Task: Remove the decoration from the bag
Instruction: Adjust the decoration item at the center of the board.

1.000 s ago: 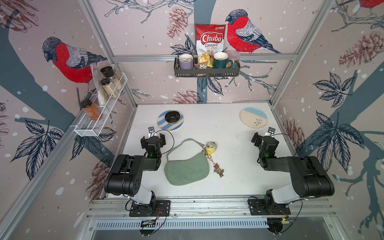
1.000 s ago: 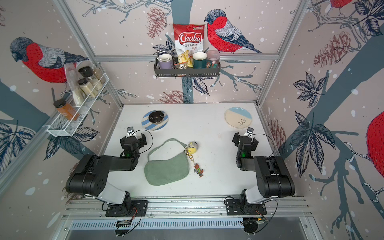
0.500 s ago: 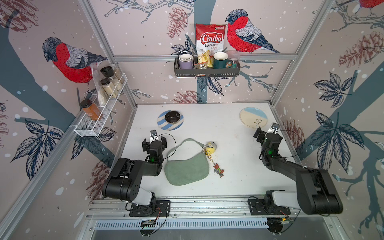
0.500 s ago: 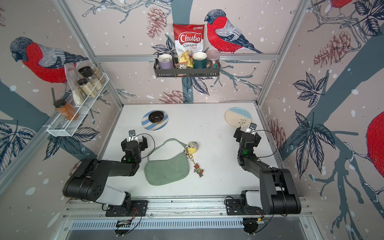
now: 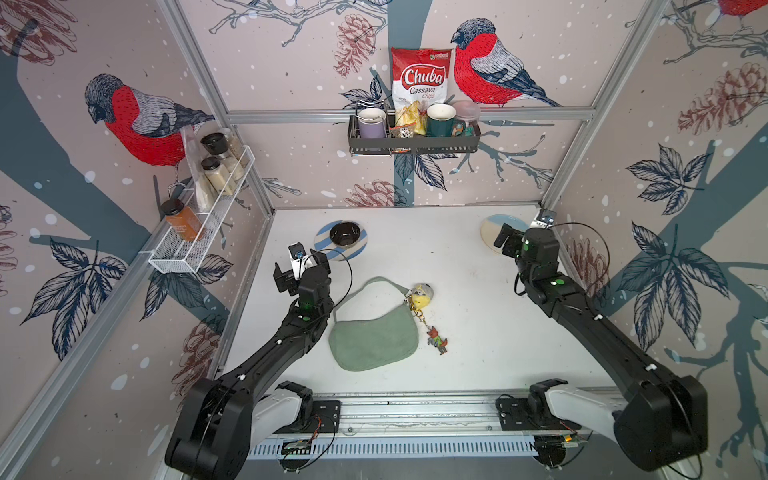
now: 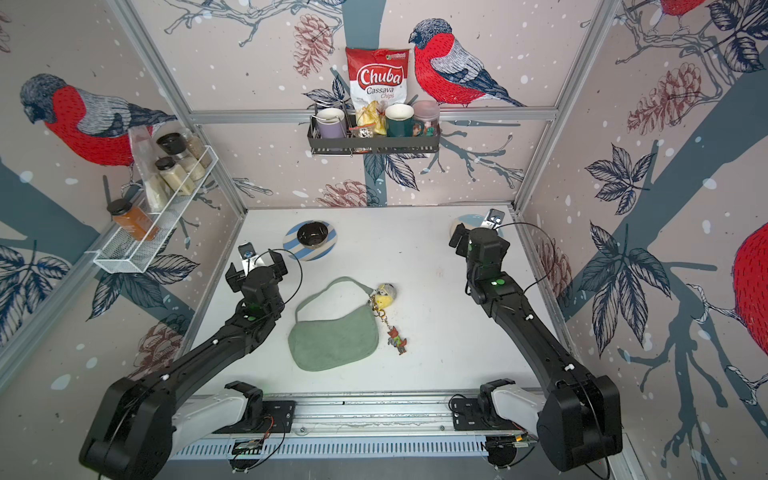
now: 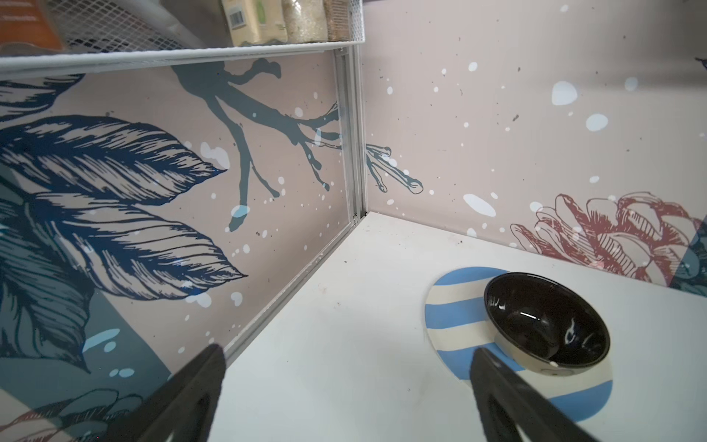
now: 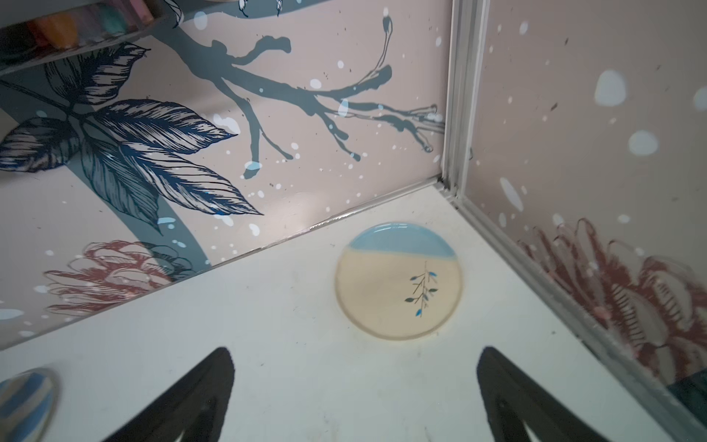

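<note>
left gripper (image 7: 346, 354) gapes empty by the bowl (image 7: 547, 321), right gripper (image 8: 354, 352) gapes empty by the cream plate (image 8: 398, 283), bag (image 5: 374, 338) untouched.

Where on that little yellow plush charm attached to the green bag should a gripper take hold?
Probably the plush charm body, from above, jaws straddling it: it bulges off the table, while its chain and fox figure lie flat. It sits on the open right gripper's side of the bag.
</note>
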{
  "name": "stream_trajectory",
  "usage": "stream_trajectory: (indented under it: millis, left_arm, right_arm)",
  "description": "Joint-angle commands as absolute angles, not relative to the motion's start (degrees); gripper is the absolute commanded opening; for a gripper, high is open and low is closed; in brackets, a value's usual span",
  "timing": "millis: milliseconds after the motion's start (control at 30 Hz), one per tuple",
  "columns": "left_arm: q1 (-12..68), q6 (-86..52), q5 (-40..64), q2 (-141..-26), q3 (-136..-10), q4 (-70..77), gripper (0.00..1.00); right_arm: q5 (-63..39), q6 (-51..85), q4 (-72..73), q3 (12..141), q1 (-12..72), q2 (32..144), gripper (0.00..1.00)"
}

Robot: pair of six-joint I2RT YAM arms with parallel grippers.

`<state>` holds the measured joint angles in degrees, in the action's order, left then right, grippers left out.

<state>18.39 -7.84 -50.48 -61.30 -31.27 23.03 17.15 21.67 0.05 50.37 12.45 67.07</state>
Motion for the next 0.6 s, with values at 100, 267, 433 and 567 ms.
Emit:
stream_trajectory:
  millis: [100, 267, 433, 567]
  left_arm:
    - [14.9, -30.7, -37.1, -55.2, -38.0, -8.9, 0.97]
    - [10.7, -29.4, -22.7, -54.5, -43.2, -14.4, 0.91]
    - [15.6, -25.4, -21.2, -62.6, -52.6, -26.4, 0.86]
    - [24.6, -21.7, -21.9, -69.4, -58.4, -32.4, 0.85]
  right_arm:
    - [-2.2, 35.2, -12.7, 50.7, 10.2, 69.2, 0.94]
    - [2.3, 34.2, -25.3, 59.0, 18.4, 77.9, 0.85]
    - [5.4, 31.4, -32.6, 63.3, 29.7, 84.1, 0.76]
    - [2.2, 30.3, -31.3, 61.4, 36.2, 84.2, 0.65]
